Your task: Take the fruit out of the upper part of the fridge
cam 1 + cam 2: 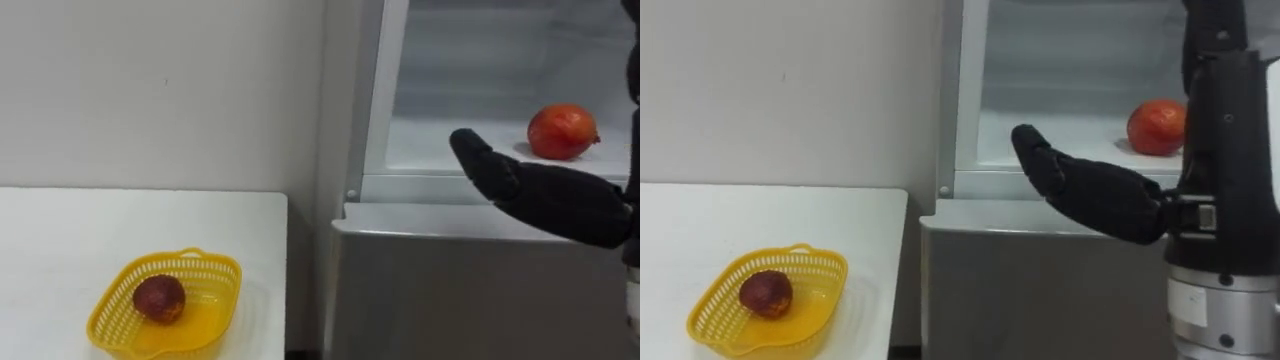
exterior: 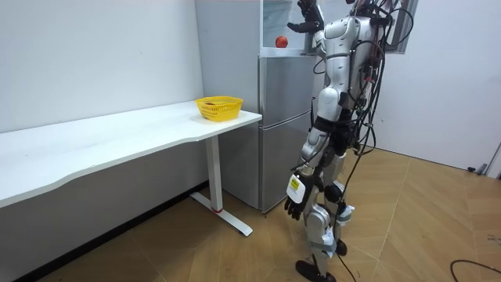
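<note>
Red fruit (image 1: 562,131) is sitting on the fridge shelf (image 1: 440,145) at upper right. The right hand (image 1: 555,198) is hovering below-left of it, fingers straight, holding nothing.

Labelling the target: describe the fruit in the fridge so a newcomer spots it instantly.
Find the silver fridge beside the white table; its upper compartment stands open. On that compartment's white floor sits a round red-orange fruit, alone, brighter than the dark red fruit in the yellow plastic basket.
</note>
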